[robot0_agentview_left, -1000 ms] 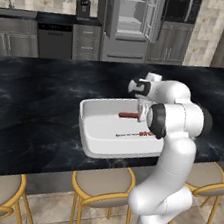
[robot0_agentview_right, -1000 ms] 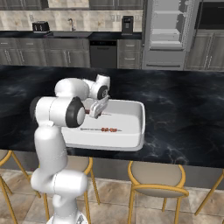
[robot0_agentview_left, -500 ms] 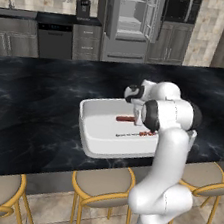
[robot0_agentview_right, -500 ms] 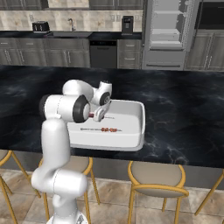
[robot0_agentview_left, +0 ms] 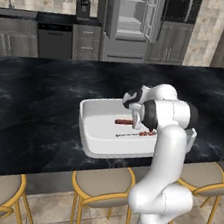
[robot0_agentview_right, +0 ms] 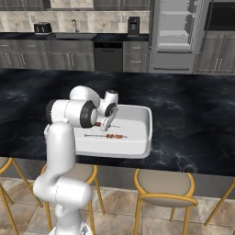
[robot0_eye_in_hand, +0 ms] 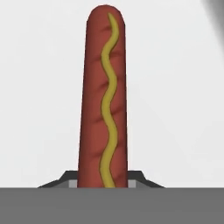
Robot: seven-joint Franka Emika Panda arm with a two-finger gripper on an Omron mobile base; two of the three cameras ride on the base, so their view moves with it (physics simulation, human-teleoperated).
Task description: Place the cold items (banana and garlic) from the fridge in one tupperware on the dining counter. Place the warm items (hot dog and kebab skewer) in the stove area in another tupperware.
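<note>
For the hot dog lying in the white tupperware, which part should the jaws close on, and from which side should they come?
Grip the hot dog across its narrow width, near mid-length, coming straight down from above. It lies flat on the floor of the white tupperware, a long thin cylinder, so only its two long sides are free to pinch. The kebab skewer lies apart, nearer the front wall.

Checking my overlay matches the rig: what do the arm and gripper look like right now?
A glossy white arm of rounded tubular links, with dark grey to black bands at the joints. The white hand carries a small two-finger gripper with dark tips. No cables visible.
</note>
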